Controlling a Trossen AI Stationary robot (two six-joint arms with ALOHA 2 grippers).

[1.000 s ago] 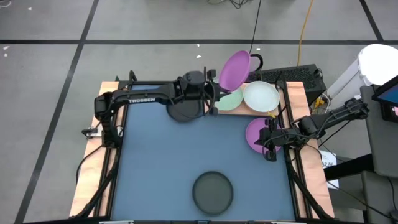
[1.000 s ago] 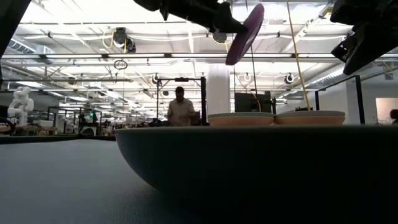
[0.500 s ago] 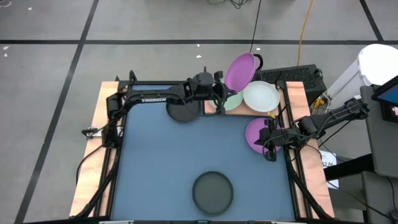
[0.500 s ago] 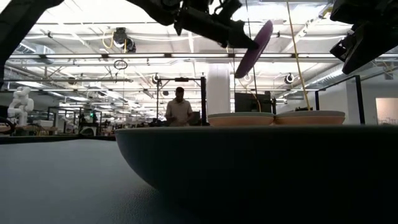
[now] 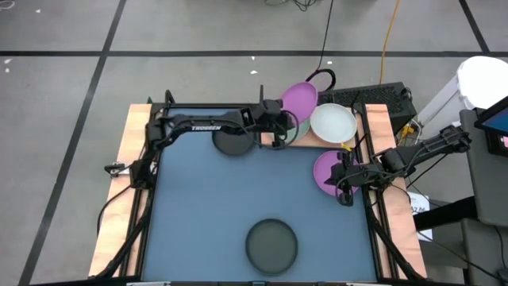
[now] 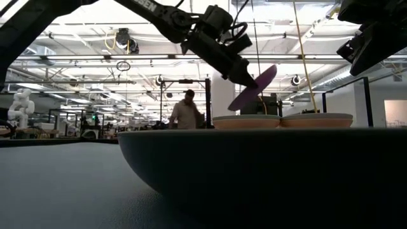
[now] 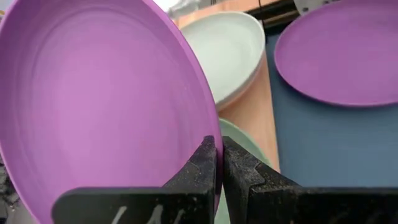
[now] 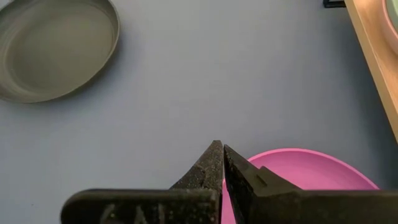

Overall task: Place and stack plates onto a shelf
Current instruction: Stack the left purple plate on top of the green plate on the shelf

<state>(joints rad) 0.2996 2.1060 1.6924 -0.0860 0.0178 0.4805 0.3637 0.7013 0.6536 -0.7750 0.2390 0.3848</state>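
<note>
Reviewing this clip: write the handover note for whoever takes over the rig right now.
Left gripper: shut on the rim of a round purple plastic plate, held tilted above the light wooden shelf board.
Right gripper: shut, empty, hovering over the second purple plate on the blue mat.
On the shelf: a white plate and a pale green plate under the held one.
Two black plates lie on the mat.
Left: set down the held plate, then shelve the other three.
</note>
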